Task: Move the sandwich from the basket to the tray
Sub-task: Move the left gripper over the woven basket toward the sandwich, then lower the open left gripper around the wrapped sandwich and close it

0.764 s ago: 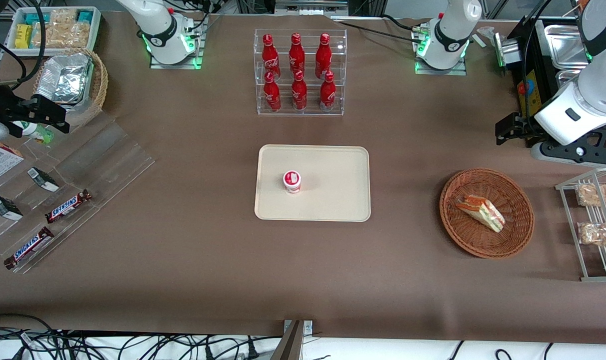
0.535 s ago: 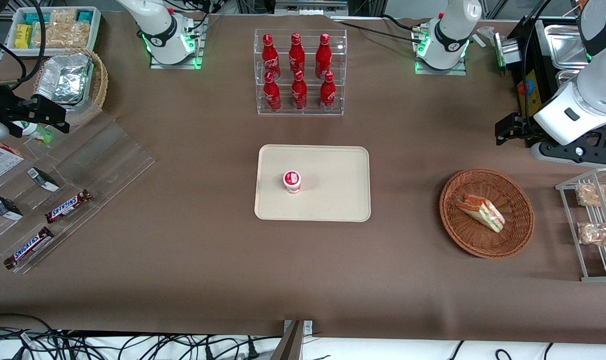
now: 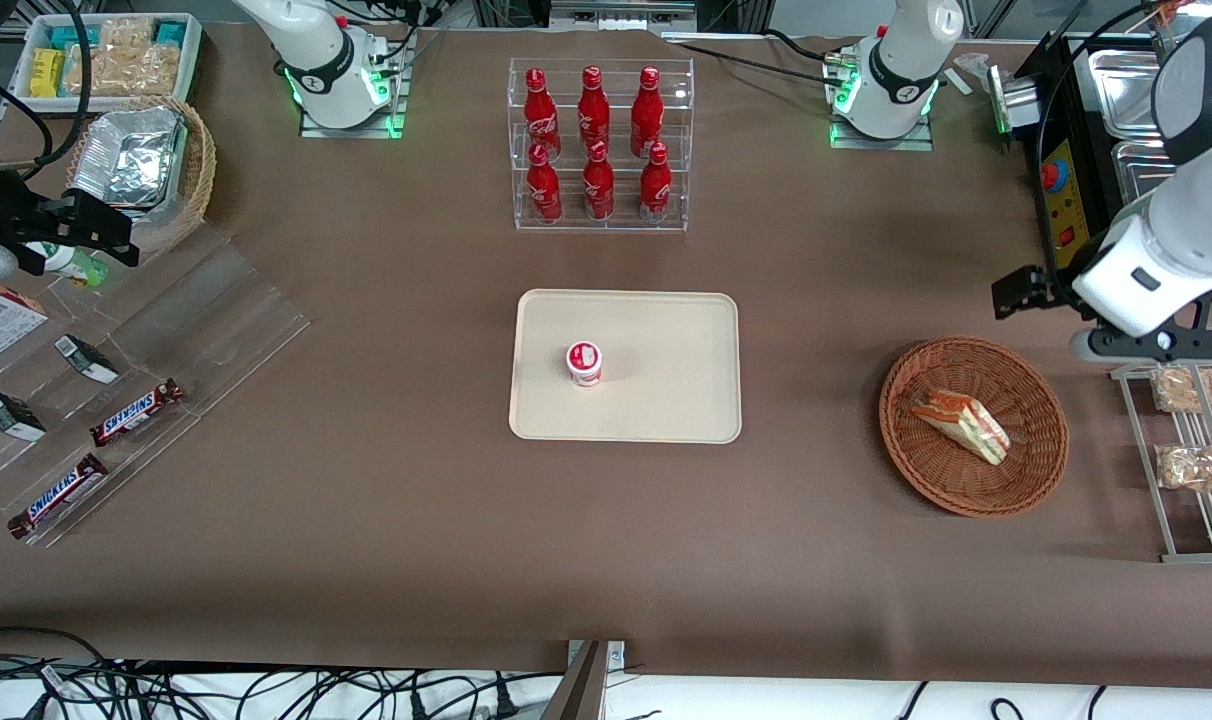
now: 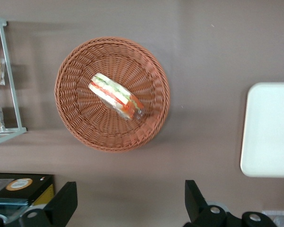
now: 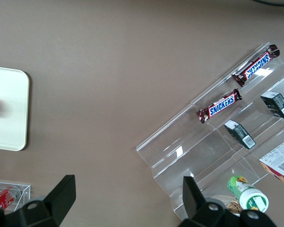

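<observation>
The wrapped triangular sandwich lies in the round reddish-brown wicker basket toward the working arm's end of the table. It also shows in the left wrist view, in the middle of the basket. My left gripper hangs high above the table, a little farther from the front camera than the basket and beside its rim. In the left wrist view the gripper is open and empty, its fingers wide apart. The cream-beige tray lies at the table's middle, and its edge shows in the left wrist view.
A small red-and-white cup stands on the tray. A wire rack with bagged pastries stands beside the basket. A clear rack of red bottles stands farther back. A black box and steel trays are near the working arm.
My left arm has moved nearer to the front camera, bringing the gripper closer to the basket's rim. The sandwich, basket and tray have not moved.
</observation>
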